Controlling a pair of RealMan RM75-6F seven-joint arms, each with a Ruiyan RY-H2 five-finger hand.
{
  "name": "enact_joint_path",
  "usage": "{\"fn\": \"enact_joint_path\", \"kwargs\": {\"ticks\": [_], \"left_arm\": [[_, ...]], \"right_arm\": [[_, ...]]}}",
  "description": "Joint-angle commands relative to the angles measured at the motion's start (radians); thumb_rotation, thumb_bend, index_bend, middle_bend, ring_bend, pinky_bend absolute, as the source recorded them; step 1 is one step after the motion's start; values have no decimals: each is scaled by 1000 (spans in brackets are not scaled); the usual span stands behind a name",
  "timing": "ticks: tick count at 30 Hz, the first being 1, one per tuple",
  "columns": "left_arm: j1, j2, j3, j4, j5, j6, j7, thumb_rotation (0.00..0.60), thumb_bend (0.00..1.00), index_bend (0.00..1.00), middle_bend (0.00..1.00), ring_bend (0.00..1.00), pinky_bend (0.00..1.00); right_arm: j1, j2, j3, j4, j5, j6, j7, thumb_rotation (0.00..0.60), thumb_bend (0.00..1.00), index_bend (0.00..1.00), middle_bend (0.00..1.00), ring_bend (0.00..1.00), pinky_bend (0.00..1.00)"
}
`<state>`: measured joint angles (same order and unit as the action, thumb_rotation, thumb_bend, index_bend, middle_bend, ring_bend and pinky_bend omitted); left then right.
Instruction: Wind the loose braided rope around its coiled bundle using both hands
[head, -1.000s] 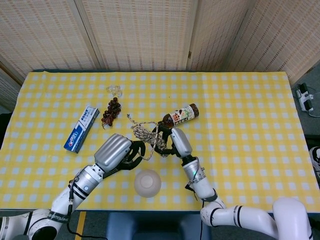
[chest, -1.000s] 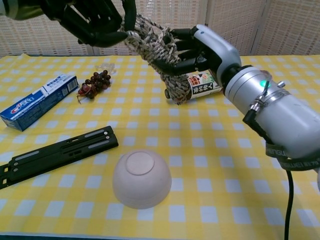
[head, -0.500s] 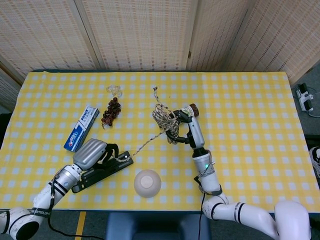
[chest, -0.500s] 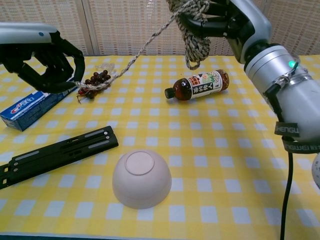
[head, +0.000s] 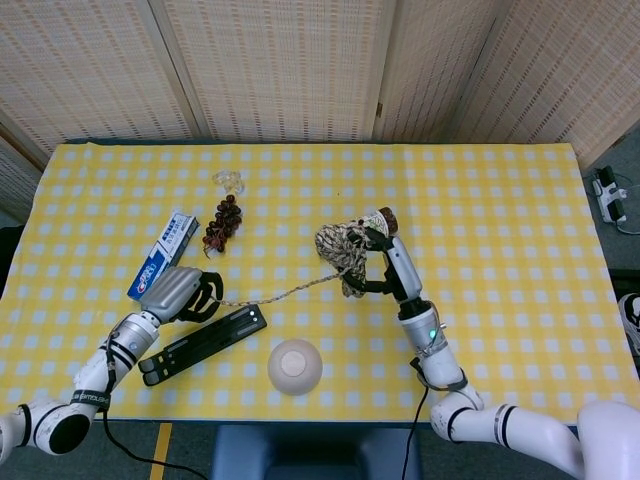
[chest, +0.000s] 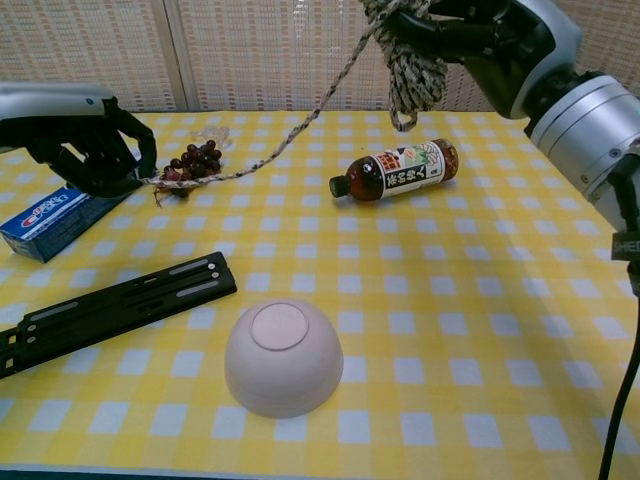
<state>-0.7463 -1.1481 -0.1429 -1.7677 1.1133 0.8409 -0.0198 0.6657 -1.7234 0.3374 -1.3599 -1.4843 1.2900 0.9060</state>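
Note:
My right hand (head: 384, 262) (chest: 478, 40) holds the coiled bundle (head: 343, 250) (chest: 412, 62) of braided rope up above the table, over the lying bottle. The loose rope (head: 275, 295) (chest: 290, 140) runs in a slack curve from the bundle down and to the left into my left hand (head: 178, 295) (chest: 80, 135), which grips its end low over the table beside the toothpaste box. A short loop hangs under the bundle.
A brown sauce bottle (chest: 395, 172) (head: 384, 218) lies under the bundle. An upturned beige bowl (head: 295, 366) (chest: 283, 356) and a black rail (head: 203, 344) (chest: 110, 310) sit at the front. A toothpaste box (head: 164, 256) (chest: 58, 210), dark grapes (head: 222, 222) (chest: 190, 162) and a clear object (head: 229, 180) lie left.
My left hand has drawn further left with the rope end, stretching the loose rope out longer. My right hand has shifted a little right with the bundle.

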Motion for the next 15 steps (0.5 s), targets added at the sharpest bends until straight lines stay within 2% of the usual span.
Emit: {"fn": "enact_joint_path", "kwargs": {"ticks": [1,9,15], "left_arm": [[-21,-17,-2,19,-43,-20,42,600,534,625,843,774,747],[-71,-70,-2,81,-203,-25,183,600,533,624,842,773,747],[-95,-90,-20,95,-277,4,235,600,534,624,843,773,747]], "right_arm": [[-7,25,-11,-24,-15,8,37,600,599,867,724,769,643],[-20,93,-47,-94,-45,0,137,600,600,871,726,769,647],[-27,131,-88,-121,-93,12,180,600,599,876,730,773,653]]}}
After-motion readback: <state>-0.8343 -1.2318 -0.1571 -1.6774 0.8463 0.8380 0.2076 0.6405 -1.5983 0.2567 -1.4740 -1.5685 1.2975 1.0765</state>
